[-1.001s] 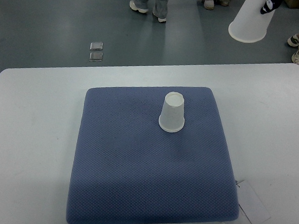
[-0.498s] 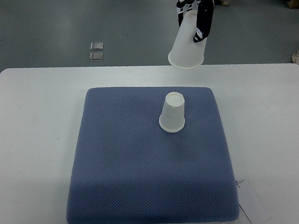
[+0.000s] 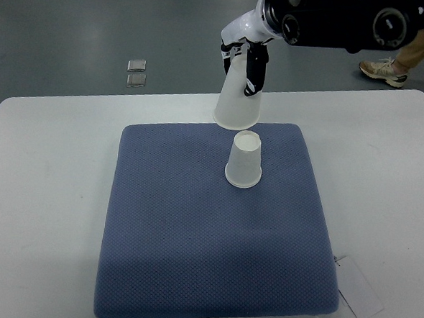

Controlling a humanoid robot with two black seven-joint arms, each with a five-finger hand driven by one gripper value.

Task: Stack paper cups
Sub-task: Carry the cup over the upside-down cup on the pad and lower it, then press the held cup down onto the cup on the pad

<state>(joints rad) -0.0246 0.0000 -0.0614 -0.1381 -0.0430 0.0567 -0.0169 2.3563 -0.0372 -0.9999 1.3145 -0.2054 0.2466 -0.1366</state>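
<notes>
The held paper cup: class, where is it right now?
In the top view the held paper cup hangs mouth-down in the right hand, above the blue mat's far edge, just beyond the upside-down cup standing there.

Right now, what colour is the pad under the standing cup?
Blue-grey with a fine dotted weave, the pad; the top view is the only one.

— What do you see around the work area?

— You look down on a white rectangular table (image 3: 44, 192) with rounded corners. A blue textured square cushion mat (image 3: 206, 252) lies on it.

— And beyond the table?

— You have a smooth grey-green floor (image 3: 76, 21) with soft light reflections, and two small square glass-like tiles (image 3: 136, 73) set in it. A person's tan trouser leg and pale sneaker (image 3: 385, 68) show at upper right.
</notes>
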